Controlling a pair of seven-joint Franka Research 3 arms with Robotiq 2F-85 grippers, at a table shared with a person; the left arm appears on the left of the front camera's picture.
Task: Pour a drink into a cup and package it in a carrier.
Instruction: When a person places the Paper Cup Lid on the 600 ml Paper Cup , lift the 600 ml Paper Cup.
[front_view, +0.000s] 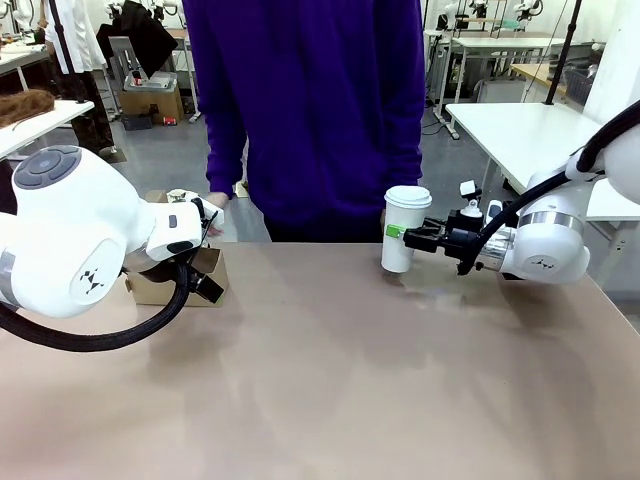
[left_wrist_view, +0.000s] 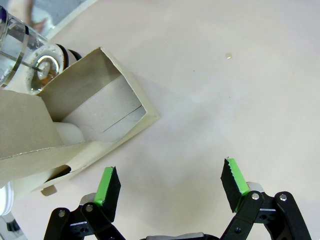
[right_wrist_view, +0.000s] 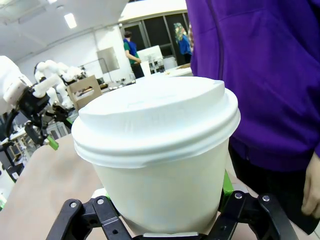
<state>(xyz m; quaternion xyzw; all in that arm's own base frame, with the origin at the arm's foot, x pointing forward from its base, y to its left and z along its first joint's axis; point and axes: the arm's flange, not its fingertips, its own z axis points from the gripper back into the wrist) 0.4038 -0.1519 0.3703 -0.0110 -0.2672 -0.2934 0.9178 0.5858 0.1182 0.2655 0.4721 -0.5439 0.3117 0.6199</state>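
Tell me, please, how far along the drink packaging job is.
Looks done: the tall white paper cup already wears its domed lid, so pouring seems finished. In hand: the right gripper is shut on it. Left: setting it in the low brown cardboard carrier beside the open left gripper.

The carrier (front_view: 150, 290) sits at the table's (front_view: 320, 380) left, the cup (front_view: 401, 235) well right.

the front view looks across the table (front_view: 330, 380) at the person (front_view: 310, 110). the left wrist view looks down, close over the carrier (left_wrist_view: 107, 82). the right wrist view sits against the cup (right_wrist_view: 160, 185), sharing cup and person with the front view.
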